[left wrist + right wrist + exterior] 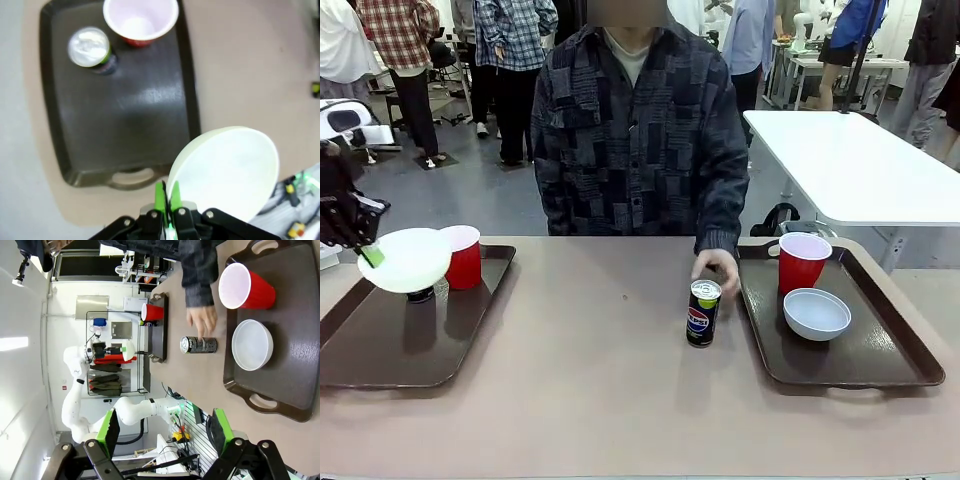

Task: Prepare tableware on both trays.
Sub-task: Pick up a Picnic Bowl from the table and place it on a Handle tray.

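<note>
Two trays (380,350), two cups (802,262), two bowls (817,313), two cans (702,313).

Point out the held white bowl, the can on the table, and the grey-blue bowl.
white bowl (412,258), front view, inside face.
can (702,314), front view, label.
grey-blue bowl (817,311), front view, inner bottom.

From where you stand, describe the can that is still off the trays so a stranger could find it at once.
Start at the tray on the robot's right side of the table, holding a red cup and a bowl. Just off that tray's inner edge, on the bare tabletop, stands a dark can under the person's hand. The other can stands on a tray.
</note>
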